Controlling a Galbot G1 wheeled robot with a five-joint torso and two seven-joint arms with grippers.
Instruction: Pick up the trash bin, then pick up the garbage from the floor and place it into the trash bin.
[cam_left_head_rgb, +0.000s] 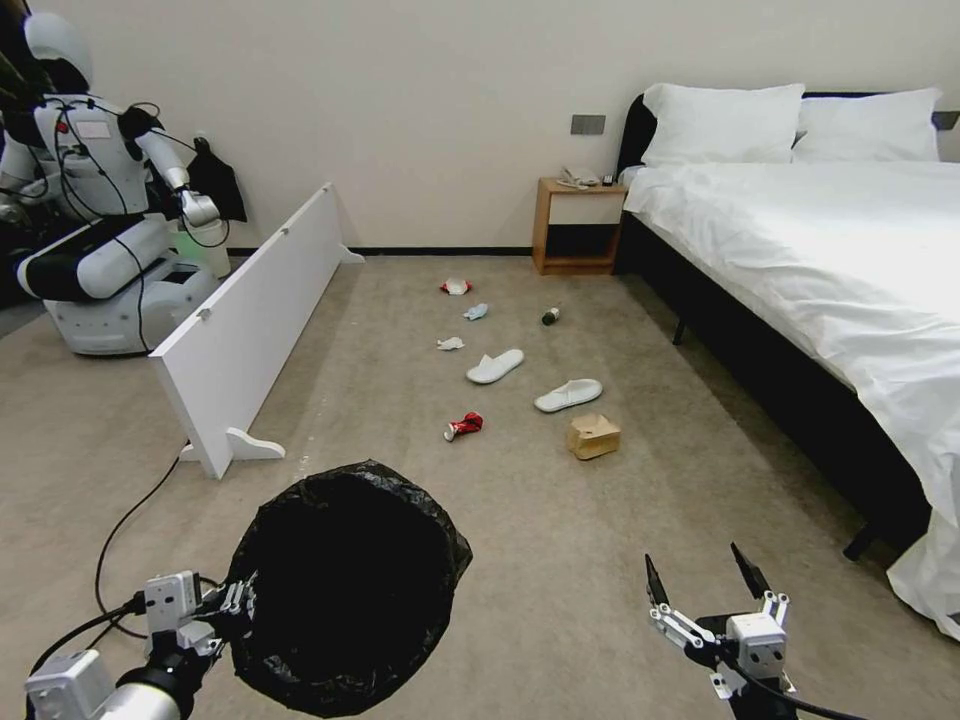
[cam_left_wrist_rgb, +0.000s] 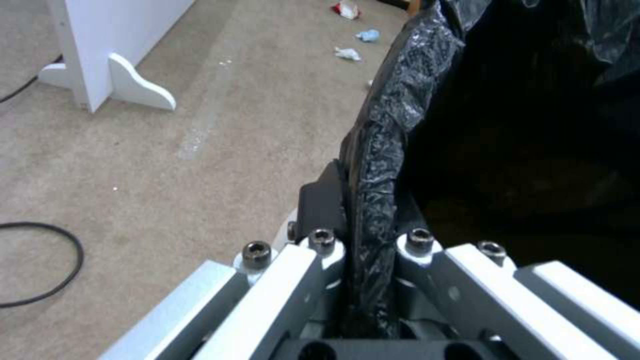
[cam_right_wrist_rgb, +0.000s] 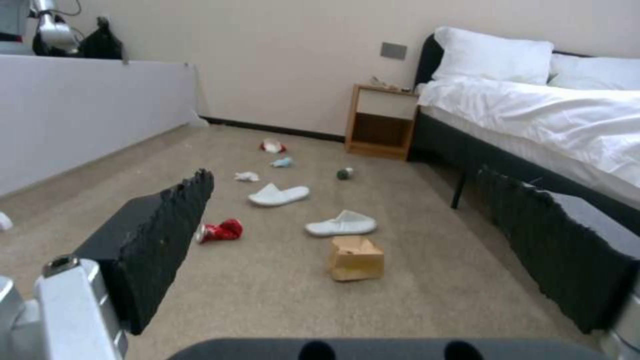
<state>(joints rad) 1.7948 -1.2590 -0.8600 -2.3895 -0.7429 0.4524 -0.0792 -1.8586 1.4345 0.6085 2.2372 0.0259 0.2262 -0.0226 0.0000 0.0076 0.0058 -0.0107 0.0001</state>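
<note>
The trash bin (cam_left_head_rgb: 350, 585), lined with a crinkly black bag, hangs low at the front left of the head view. My left gripper (cam_left_head_rgb: 235, 600) is shut on its rim; the left wrist view shows the bag edge (cam_left_wrist_rgb: 380, 150) pinched between the fingers. My right gripper (cam_left_head_rgb: 703, 580) is open at the front right, with nothing in it. Garbage lies on the floor (cam_left_head_rgb: 560, 560) ahead: a crushed red can (cam_left_head_rgb: 464, 426), a brown carton (cam_left_head_rgb: 593, 436), two white slippers (cam_left_head_rgb: 495, 366) (cam_left_head_rgb: 568, 395), a tissue (cam_left_head_rgb: 450, 344), a pale-blue wad (cam_left_head_rgb: 476, 312), a green bottle (cam_left_head_rgb: 551, 316) and a red-white packet (cam_left_head_rgb: 456, 287).
A white panel on feet (cam_left_head_rgb: 250, 330) stands on the left, with another robot (cam_left_head_rgb: 100, 220) behind it. A black cable (cam_left_head_rgb: 130, 520) runs across the carpet near the panel. The bed (cam_left_head_rgb: 830, 260) lines the right side, with a wooden nightstand (cam_left_head_rgb: 578, 225) at the wall.
</note>
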